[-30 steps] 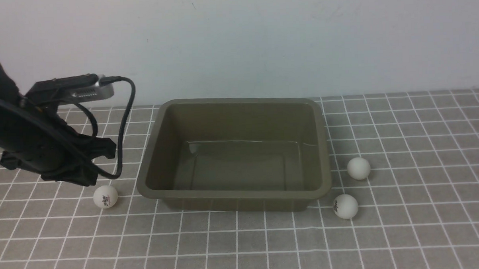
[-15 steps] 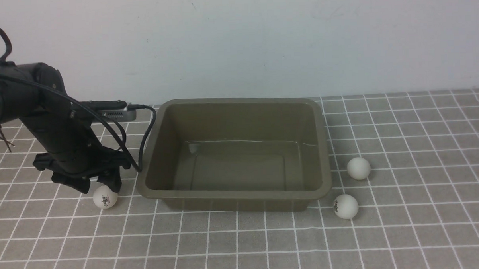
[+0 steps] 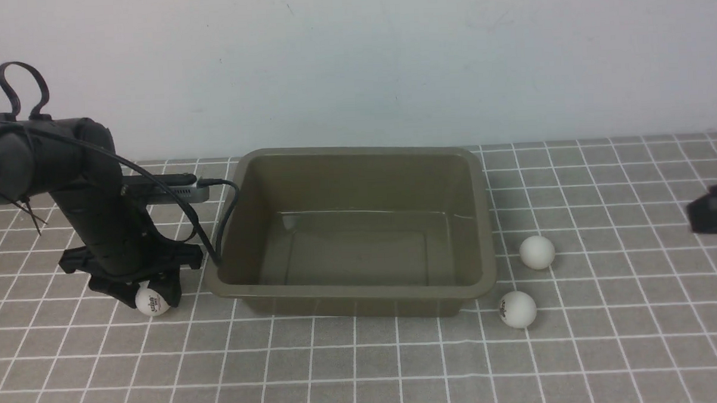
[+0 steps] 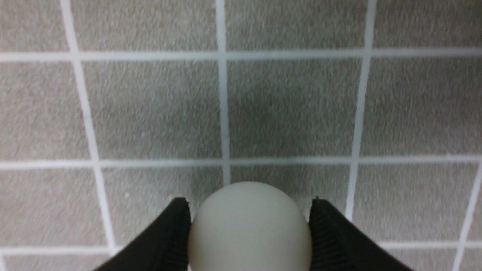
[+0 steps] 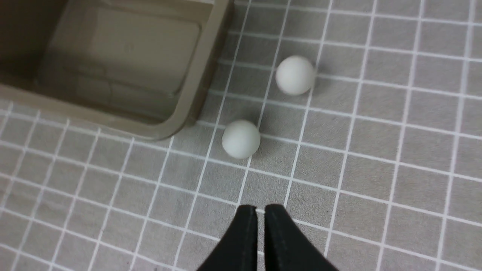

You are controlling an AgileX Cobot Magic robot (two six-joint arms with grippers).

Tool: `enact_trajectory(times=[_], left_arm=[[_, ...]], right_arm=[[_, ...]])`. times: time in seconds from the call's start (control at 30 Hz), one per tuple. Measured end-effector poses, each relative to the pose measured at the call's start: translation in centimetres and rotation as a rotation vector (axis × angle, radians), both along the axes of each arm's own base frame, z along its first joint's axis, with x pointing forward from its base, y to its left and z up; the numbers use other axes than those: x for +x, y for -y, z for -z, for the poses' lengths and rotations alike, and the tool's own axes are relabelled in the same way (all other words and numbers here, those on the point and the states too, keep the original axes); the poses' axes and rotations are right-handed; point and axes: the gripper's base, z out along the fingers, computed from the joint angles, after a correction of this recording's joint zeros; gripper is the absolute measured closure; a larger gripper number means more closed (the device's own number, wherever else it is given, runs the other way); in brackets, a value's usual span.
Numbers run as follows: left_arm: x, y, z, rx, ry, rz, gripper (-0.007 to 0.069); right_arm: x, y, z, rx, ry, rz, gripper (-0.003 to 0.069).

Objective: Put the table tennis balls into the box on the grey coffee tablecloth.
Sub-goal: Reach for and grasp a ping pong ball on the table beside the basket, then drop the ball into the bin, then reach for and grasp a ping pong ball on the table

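Grey cloth (image 3: 364,368) covers the surface; on it the left jaws grip one ball (image 3: 152,302), the box (image 3: 350,294) just to its right. Right jaws are pressed together, empty, near two balls (image 3: 537,252).

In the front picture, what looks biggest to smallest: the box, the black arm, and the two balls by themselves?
Box, biggest.
Left arm, next.
Far ball and near ball, smallest; they look about alike, and the near one sits closer to the camera, so I won't rank them.
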Motion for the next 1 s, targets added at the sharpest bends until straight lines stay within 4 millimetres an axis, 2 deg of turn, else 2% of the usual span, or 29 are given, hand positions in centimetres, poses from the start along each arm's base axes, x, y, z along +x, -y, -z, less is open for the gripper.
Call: enact_trajectory(times=[0.03, 0.07, 0.17, 0.2, 0.23, 0.3, 0.33, 0.43, 0.47, 0.5, 0.6, 0.63, 0.67, 0.73, 0.8, 0.83, 0.9, 0.93, 0.97, 1.0], left_arm=[[0.0, 0.0, -1.0, 0.002, 0.004, 0.003, 0.0270], [0.1, 0.0, -1.2, 0.001, 0.011, 0.003, 0.0270], [-0.3, 0.4, -6.1, -0.026, 0.078, 0.003, 0.0270], [-0.5, 0.5, -6.7, -0.035, 0.090, 0.003, 0.0270], [-0.9, 1.3, -9.0, -0.077, 0.146, 0.022, 0.0270], [-1.5, 3.6, -11.1, -0.160, 0.222, 0.096, 0.0270], [-1.6, 4.3, -11.5, -0.187, 0.246, 0.129, 0.0270], [-1.5, 7.9, -11.6, -0.253, 0.307, 0.255, 0.0270], [-1.6, 8.4, -11.6, -0.256, 0.307, 0.266, 0.0270], [-1.5, 9.8, -11.0, -0.270, 0.313, 0.291, 0.0270], [-1.0, 11.9, -9.0, -0.285, 0.287, 0.282, 0.0258], [-0.9, 12.2, -8.7, -0.287, 0.280, 0.276, 0.0251], [-0.7, 12.8, -7.6, -0.291, 0.254, 0.259, 0.0197], [-0.4, 13.1, -6.8, -0.292, 0.230, 0.240, 0.0119], [-0.1, 13.0, -6.8, -0.291, 0.223, 0.230, 0.0067], [0.0, 12.9, -7.2, -0.294, 0.224, 0.227, 0.0060], [0.5, 11.9, -8.8, -0.295, 0.238, 0.214, 0.0116], [0.5, 11.9, -8.9, -0.294, 0.240, 0.217, 0.0126], [0.9, 10.6, -10.3, -0.279, 0.259, 0.206, 0.0220], [0.9, 10.5, -10.4, -0.277, 0.258, 0.208, 0.0220]], right_arm=[[0.8, -0.6, 0.7, -0.010, -0.027, -0.025, 0.0624], [0.8, -0.7, 0.7, -0.010, -0.025, -0.030, 0.0622], [3.1, -3.0, 3.9, -0.061, -0.121, -0.088, 0.0570], [3.5, -3.4, 4.5, -0.074, -0.132, -0.097, 0.0556], [4.4, -4.4, 5.8, -0.108, -0.148, -0.121, 0.0516], [5.8, -5.8, 7.9, -0.157, -0.144, -0.151, 0.0424], [6.1, -6.0, 8.3, -0.162, -0.144, -0.153, 0.0407], [7.9, -7.0, 11.7, -0.190, -0.174, -0.139, 0.0267], [8.1, -7.1, 11.9, -0.188, -0.173, -0.135, 0.0251], [8.7, -7.3, 13.2, -0.192, -0.188, -0.119, 0.0199], [9.7, -7.6, 15.4, -0.190, -0.201, -0.098, 0.0131], [9.9, -7.6, 15.6, -0.189, -0.200, -0.097, 0.0126], [10.3, -7.8, 16.4, -0.182, -0.197, -0.089, 0.0115], [10.7, -8.0, 17.5, -0.164, -0.203, -0.072, 0.0113], [10.8, -8.2, 18.3, -0.160, -0.216, -0.078, 0.0139], [10.9, -8.2, 18.6, -0.160, -0.225, -0.080, 0.0176], [10.9, -8.3, 18.9, -0.156, -0.235, -0.079, 0.0301], [10.9, -8.3, 18.9, -0.155, -0.235, -0.078, 0.0309], [10.9, -8.2, 18.8, -0.157, -0.240, -0.080, 0.0302], [10.9, -8.2, 18.8, -0.158, -0.244, -0.081, 0.0299]])
